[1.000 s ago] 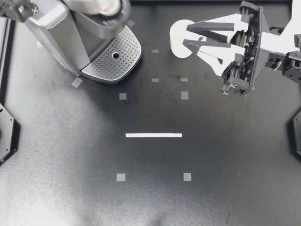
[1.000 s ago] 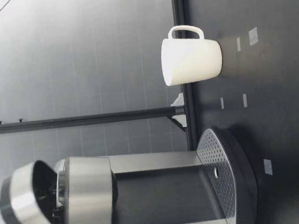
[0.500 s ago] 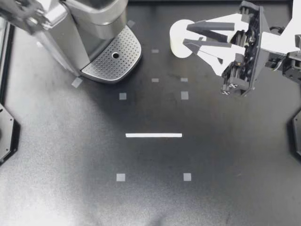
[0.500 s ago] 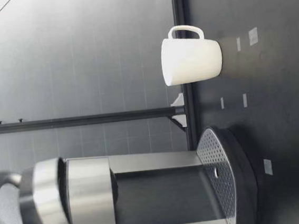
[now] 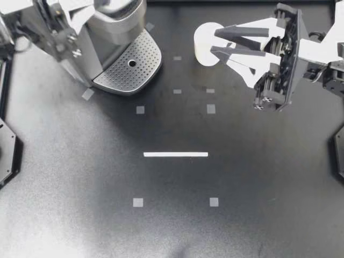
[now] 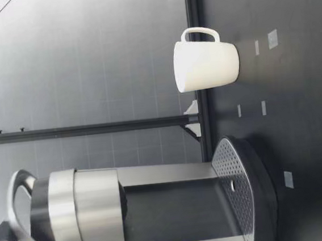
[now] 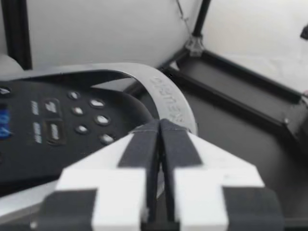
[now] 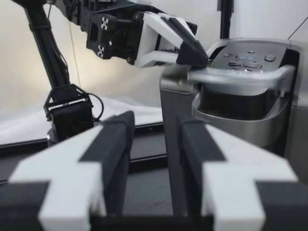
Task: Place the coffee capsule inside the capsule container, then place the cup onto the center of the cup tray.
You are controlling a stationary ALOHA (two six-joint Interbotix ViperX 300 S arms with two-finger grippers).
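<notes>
Looking for the coffee capsule first, I can't find it in any view. If it's inside the coffee machine (image 5: 115, 27), the machine's head hides it, so I can't confirm that half of the job.

So the cup (image 5: 202, 45) is what I'm watching. It stands upright on the table at the far side, well apart from the cup tray (image 5: 129, 67), which is bare. From table height the cup's handle (image 6: 200, 32) is turned away from the machine, toward my right arm's side.

My right gripper (image 5: 213, 42) points at the cup from that same side. Its fingers are parted to a middling gap, and from overhead the tips overlap the cup's rim. But no finger shows beside the cup at table height, and the right wrist view looks clean over it at the machine. I judge this gripper is above the cup, not around it, so it needs to drop before any grasp. The fingers also cover the handle from overhead, so I can't line up on it there.

Over at the machine, my left gripper (image 5: 88, 9) has its fingers (image 7: 139, 149) pressed together with nothing between them. The tips rest on the silver lever (image 7: 166, 94) on top. Whether that lever is fully down I can't tell.
</notes>
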